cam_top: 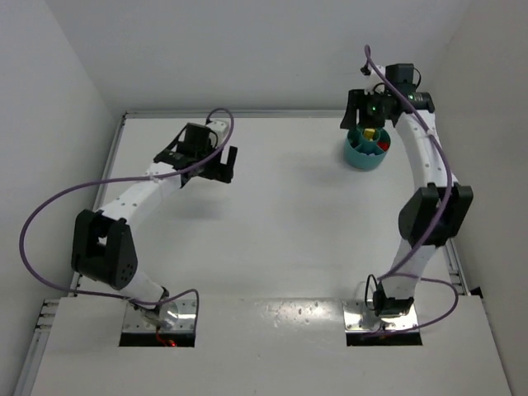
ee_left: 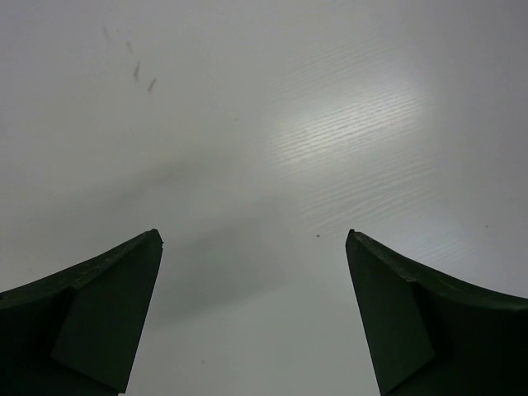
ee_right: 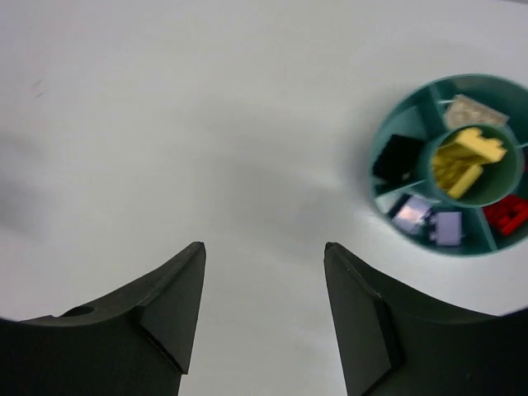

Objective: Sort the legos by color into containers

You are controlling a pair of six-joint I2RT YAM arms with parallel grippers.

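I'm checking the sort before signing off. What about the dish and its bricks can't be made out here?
- Top view: the right pincer hangs over the teal dish on its far side; the bricks inside are too small to count.
- Right wrist view: the frame's right edge cuts off the dish and part of the red bricks.
- Left wrist view: only table between the left pincer and its open jaws; no dish in frame.

Bare white table stretches between the two arms, the broadest passage inside the white-walled enclosure. The left gripper, jaws spread wide, hangs over plain tabletop. At far right the teal dish stands near the back wall, hemmed by the right gripper, jaws parted just beside it, and the right arm curving along its right.
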